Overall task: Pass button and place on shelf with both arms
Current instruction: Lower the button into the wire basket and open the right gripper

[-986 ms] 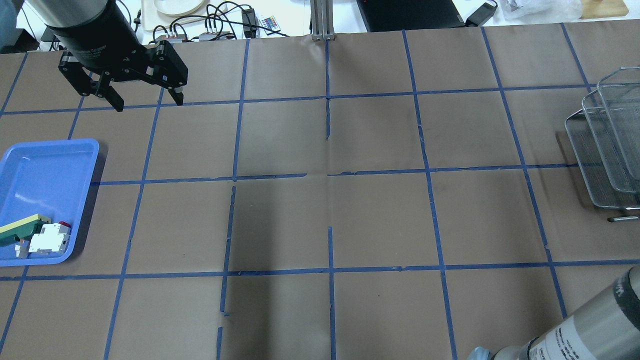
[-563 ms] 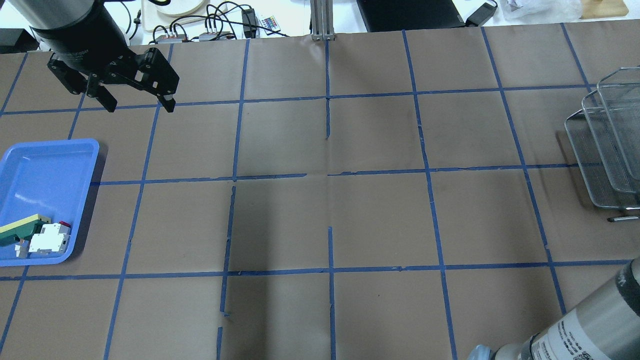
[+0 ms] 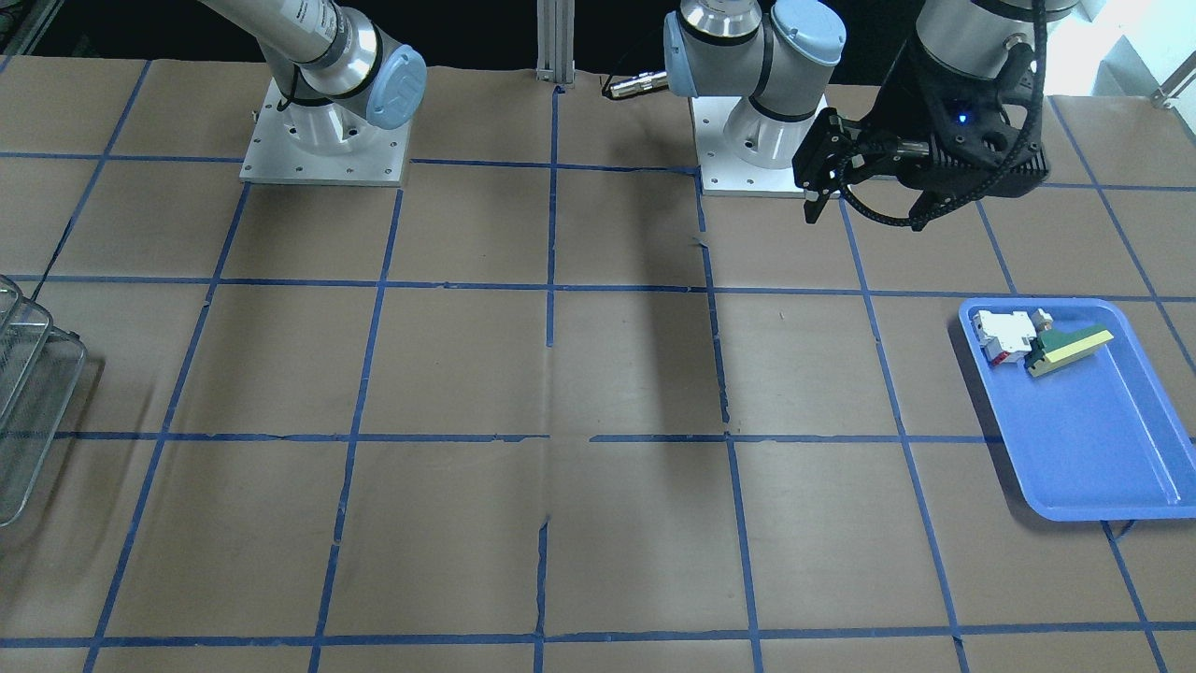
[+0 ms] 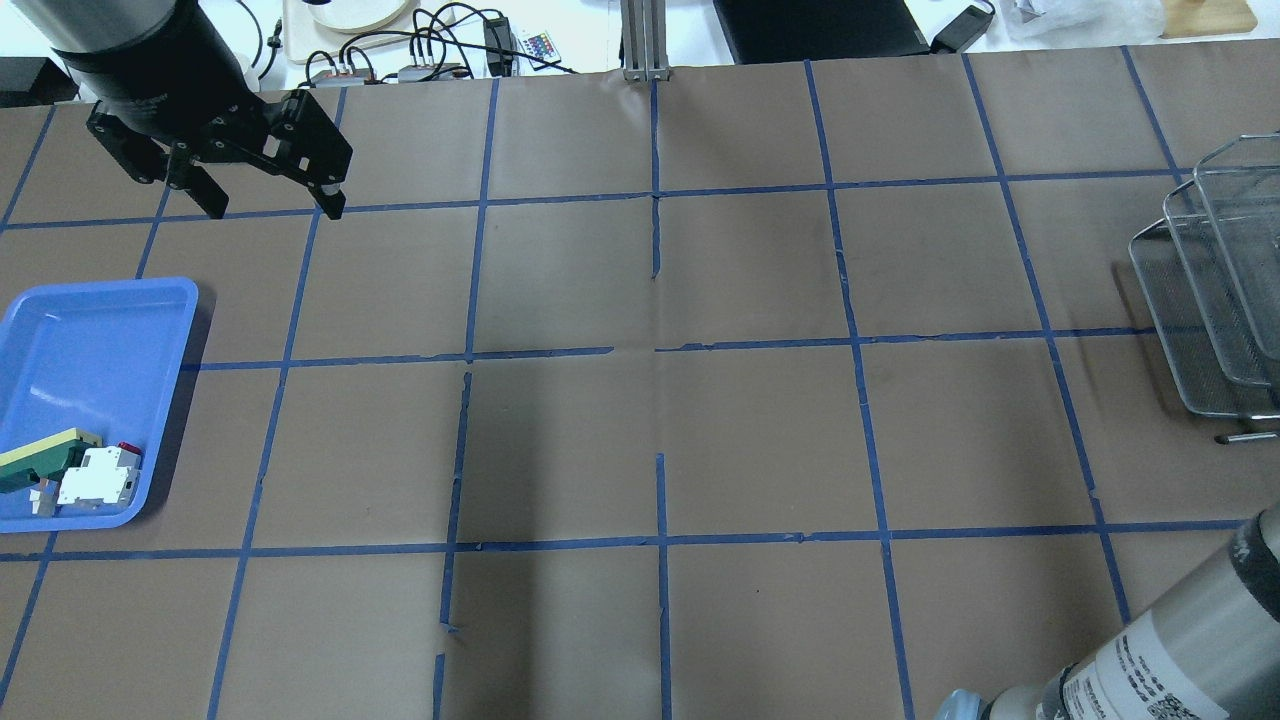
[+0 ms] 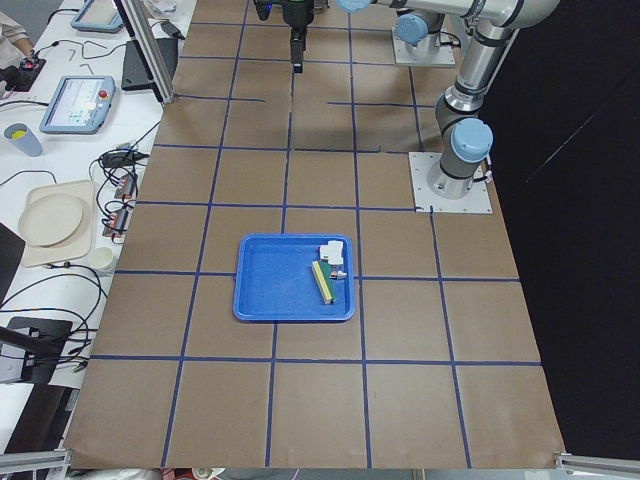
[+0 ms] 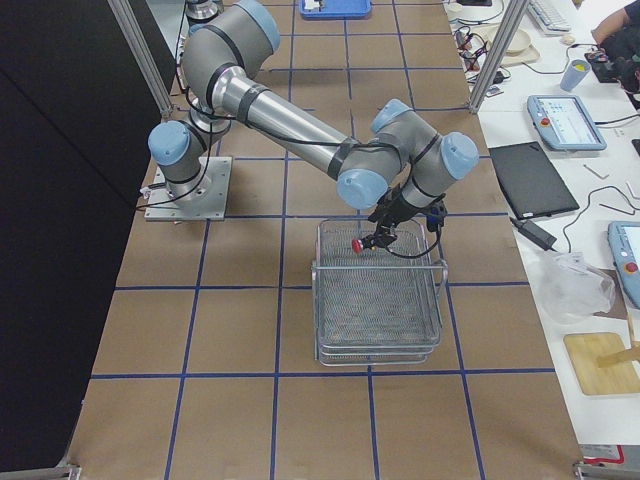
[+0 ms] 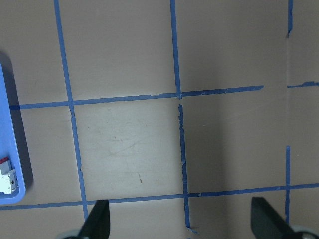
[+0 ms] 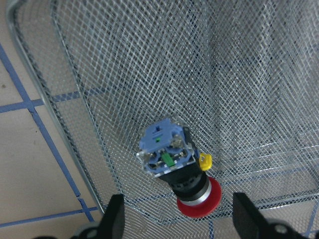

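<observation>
The button point(image 8: 174, 169), with red cap, black body and grey-blue base, lies on the mesh of the shelf point(image 8: 149, 59). It also shows in the exterior right view point(image 6: 357, 246). My right gripper point(image 8: 177, 206) hangs over the shelf point(image 6: 380, 310), open, its fingers wide on either side of the button and clear of it. My left gripper point(image 4: 270, 205) is open and empty, high over the table's far left; it also shows in the front-facing view point(image 3: 864, 210). The shelf stands at the table's right end point(image 4: 1200, 300).
A blue tray point(image 4: 100, 330) at the left edge holds a white-and-red block point(image 4: 98, 478) and a green-and-yellow wedge point(image 4: 40, 455). The brown table has a blue tape grid. Cables and a laptop lie beyond its far edge.
My left gripper has barely moved, staying open. The right arm's forearm has shifted slightly at the lower right.
</observation>
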Controlling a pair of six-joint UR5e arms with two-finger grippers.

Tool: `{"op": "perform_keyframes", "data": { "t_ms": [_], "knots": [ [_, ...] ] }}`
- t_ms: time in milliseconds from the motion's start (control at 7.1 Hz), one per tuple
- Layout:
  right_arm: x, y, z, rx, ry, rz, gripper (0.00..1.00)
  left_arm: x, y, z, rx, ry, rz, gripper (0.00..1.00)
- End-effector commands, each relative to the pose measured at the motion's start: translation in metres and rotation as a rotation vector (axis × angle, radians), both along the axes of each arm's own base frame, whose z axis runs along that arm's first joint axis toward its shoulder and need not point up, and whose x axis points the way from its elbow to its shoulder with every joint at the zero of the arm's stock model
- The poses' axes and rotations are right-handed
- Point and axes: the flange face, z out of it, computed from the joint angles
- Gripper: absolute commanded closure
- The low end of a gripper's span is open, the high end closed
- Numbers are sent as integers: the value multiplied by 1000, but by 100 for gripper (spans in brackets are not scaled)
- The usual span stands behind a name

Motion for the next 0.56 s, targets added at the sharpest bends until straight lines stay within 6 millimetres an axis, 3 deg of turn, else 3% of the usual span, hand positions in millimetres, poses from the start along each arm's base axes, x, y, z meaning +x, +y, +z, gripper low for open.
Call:
{"op": "perform_keyframes", "data": {
  "t_ms": [0, 141, 282, 423],
  "knots": [
    [21, 13, 52, -67, 26, 7, 1, 0, 0, 0, -1, 0, 0, 1],
    [75, 21, 106, -171, 14, 35, 1, 2, -1, 1, -3, 0, 3, 1],
    [154, 23, 133, -225, -11, 108, 1, 3, -1, 1, -4, 0, 6, 1],
    [224, 36, 143, -237, 12, 84, 1, 5, -1, 2, -6, 0, 9, 1]
  ]
}}
